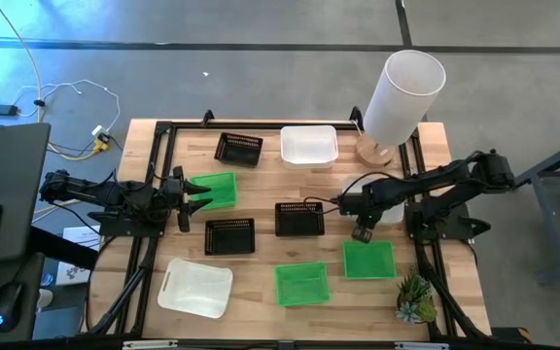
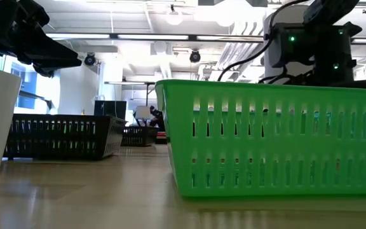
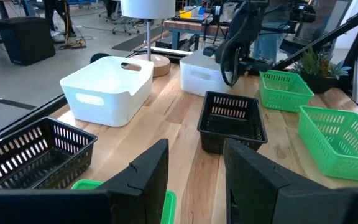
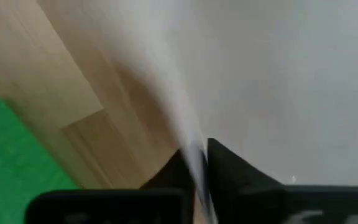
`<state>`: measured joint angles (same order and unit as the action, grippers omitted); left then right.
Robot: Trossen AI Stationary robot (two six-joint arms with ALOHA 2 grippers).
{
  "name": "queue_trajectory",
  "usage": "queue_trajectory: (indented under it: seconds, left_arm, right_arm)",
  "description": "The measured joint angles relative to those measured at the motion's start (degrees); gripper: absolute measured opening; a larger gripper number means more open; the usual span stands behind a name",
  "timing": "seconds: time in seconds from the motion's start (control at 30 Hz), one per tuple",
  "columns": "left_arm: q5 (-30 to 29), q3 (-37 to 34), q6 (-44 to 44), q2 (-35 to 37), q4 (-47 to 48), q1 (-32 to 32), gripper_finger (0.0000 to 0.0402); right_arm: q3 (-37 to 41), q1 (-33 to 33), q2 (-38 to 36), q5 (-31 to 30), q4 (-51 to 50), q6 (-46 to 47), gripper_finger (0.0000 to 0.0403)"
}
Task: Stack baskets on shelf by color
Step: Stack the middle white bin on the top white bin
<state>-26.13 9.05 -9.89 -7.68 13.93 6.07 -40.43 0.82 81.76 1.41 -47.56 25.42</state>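
My right gripper [image 1: 363, 231] points down, shut on a white basket [image 1: 389, 206] that lies mostly under that arm, just beyond a green basket [image 1: 368, 260]. My left gripper [image 1: 200, 193] is open, its fingers level over the left end of another green basket [image 1: 220, 189]; its rim shows below the fingers in the left wrist view [image 3: 87, 185]. On the table also rest three black baskets [image 1: 238, 148] [image 1: 229, 235] [image 1: 299, 219], two white ones [image 1: 308, 146] [image 1: 195, 287] and a third green one [image 1: 301, 283]. My right gripper pinches a thin wall edge of the white basket [image 4: 194, 155] between its two fingers, coming from above and pointing down. The white wall fills only the right part of the view beyond the fingers. Whether the basket is clear of the table cannot be told.
A tall white cylinder [image 1: 402, 92] on a round wooden base stands at the far right corner. A small potted plant [image 1: 414, 297] sits at the near right corner. A black frame runs along the table's left and right sides.
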Motion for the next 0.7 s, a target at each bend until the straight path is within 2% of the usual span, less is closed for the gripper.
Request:
queue_trajectory:
  seconds: [0.1, 0.2, 0.33, 0.7]
  left_arm:
    - [0.0, 0.0, 0.0, -0.01, 0.0, 0.0, 0.0142]
    - [0.0, -0.01, 0.0, 0.0, 0.0, -0.02, 0.0142]
    - [0.0, -0.01, 0.0, -0.01, 0.0, 0.0, 0.0142]
    - [0.0, 0.01, 0.0, 0.0, 0.0, -0.01, 0.0142]
  right_arm:
    - [0.01, 0.0, -0.04, -0.37, 1.71, 0.77, 0.0015]
    - [0.01, 0.42, -0.07, -0.61, 3.27, 1.32, 0.0004]
    - [-0.52, 1.8, -0.07, -3.45, 3.27, 2.86, 0.0003]
    - [-9.21, 4.95, -0.07, -11.86, 1.84, 4.21, 0.0001]
